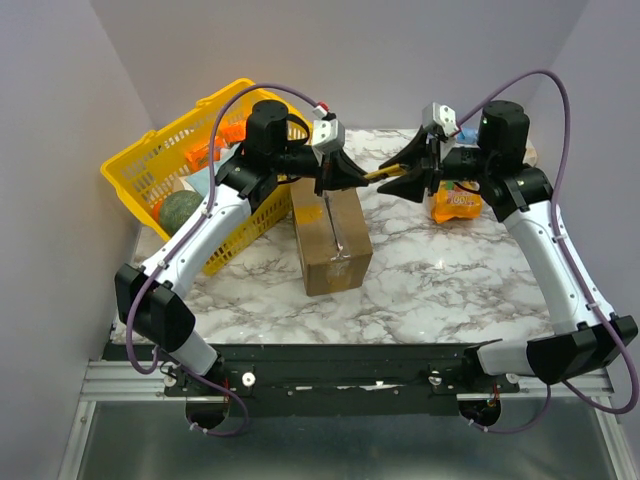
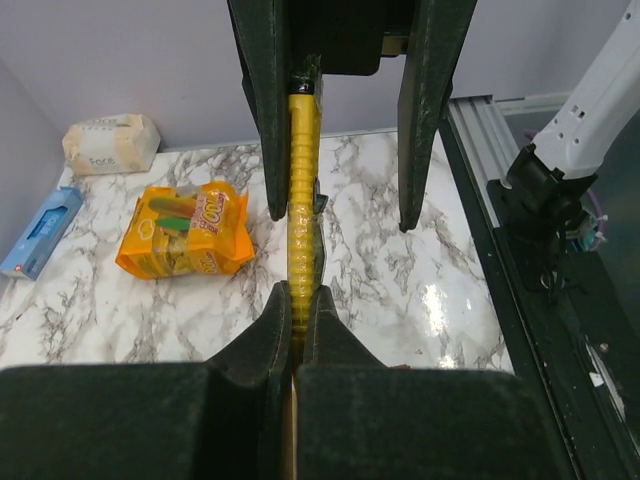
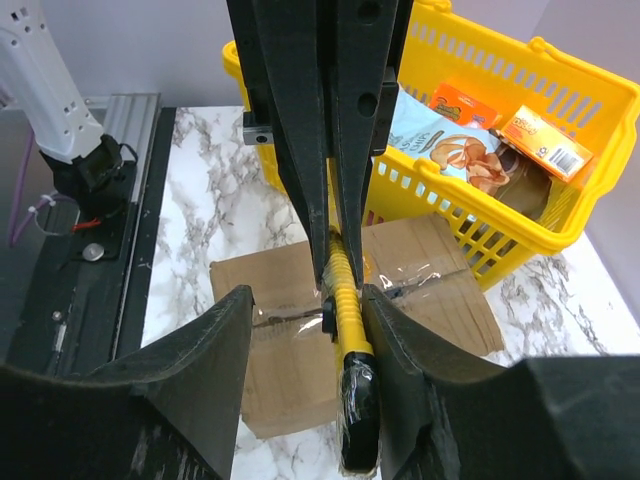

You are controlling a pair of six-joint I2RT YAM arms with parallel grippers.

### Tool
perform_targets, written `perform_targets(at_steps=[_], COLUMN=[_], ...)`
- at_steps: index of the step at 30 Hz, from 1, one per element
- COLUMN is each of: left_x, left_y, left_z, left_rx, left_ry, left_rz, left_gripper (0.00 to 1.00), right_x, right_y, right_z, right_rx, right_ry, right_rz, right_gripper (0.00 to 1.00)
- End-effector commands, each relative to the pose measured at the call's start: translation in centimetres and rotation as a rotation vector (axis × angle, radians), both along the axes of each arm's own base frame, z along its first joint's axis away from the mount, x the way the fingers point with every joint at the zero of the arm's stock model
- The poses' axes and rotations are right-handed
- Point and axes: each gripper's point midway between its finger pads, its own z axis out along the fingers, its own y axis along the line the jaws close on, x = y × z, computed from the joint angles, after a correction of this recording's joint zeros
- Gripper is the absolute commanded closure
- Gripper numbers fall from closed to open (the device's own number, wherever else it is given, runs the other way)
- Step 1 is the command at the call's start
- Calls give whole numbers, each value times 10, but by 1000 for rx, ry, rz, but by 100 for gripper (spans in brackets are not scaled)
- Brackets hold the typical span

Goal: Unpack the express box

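The express box [image 1: 330,240] sits on the marble table [image 1: 440,270], close beside the yellow basket [image 1: 150,165]. I cannot tell if the two touch. The box is brown. Its flaps are down and shiny tape runs along the top. Over the far end of the box, the two arms meet. The left gripper [image 2: 298,300] has its fingers pressed together on a yellow knife [image 2: 303,200] with a bumpy handle. The knife sticks out sideways toward the other arm. The right gripper [image 1: 405,180] has its fingers apart, one on each side of the dark end of the knife. There is a gap on at least one side, so it is not squeezing the knife. The basket stands upright near the left wall. Inside it are a snack bag [image 3: 450,150], an orange packet [image 3: 545,140] and a round green thing [image 1: 182,210], maybe a melon. On the right side of the table lies an orange bag of snacks [image 2: 185,230]. Past it, by the back wall, are a pack of tissues [image 2: 110,143] and a flat blue pack [image 2: 42,230].
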Motion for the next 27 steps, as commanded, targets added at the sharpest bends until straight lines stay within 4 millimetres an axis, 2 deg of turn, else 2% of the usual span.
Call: perform_targets(at_steps=[1, 10, 22, 26, 27], left_x=[-3, -1, 4, 7, 7], left_y=[-1, -5, -8, -9, -8], left_z=[13, 19, 11, 12, 12], left_rx=[-45, -80, -76, -82, -83], left_ry=[11, 51, 91, 98, 96], left_rz=[-21, -24, -21, -18, -17], left_gripper=[100, 100, 100, 100, 100], right_x=[0, 0, 1, 2, 1], right_y=[5, 8, 11, 11, 11], right_z=[10, 10, 18, 19, 19], right_rx=[16, 20, 41, 43, 43], right_ry=[2, 48, 61, 64, 63], right_rz=[5, 5, 10, 12, 13], right_gripper=[46, 53, 64, 74, 82])
